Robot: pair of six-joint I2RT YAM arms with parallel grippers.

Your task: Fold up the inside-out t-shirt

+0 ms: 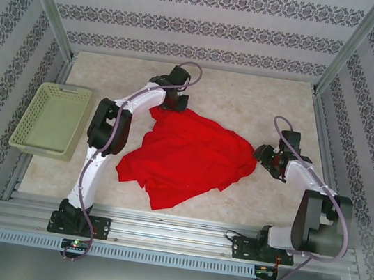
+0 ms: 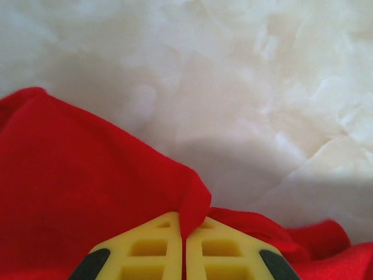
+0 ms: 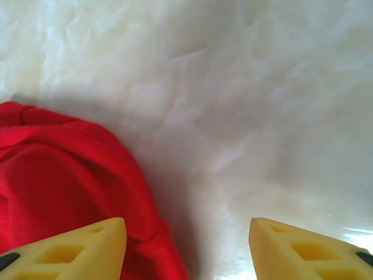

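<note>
Left wrist: t-shirt (image 2: pixel 87 192) edge in tool (image 2: pixel 184 233)

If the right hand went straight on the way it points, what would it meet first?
Likely the bare table between the right hand's open fingers; the t-shirt edge sits beside one finger. Depth is unclear.

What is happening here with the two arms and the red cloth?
Two robot arms are working on a red t-shirt, which lies crumpled on the table, not yet folded. The left gripper is shut on a fold at the shirt's far edge. The right gripper is open beside the shirt's right edge and holds nothing. A pale green basket stands apart on the left.
</note>
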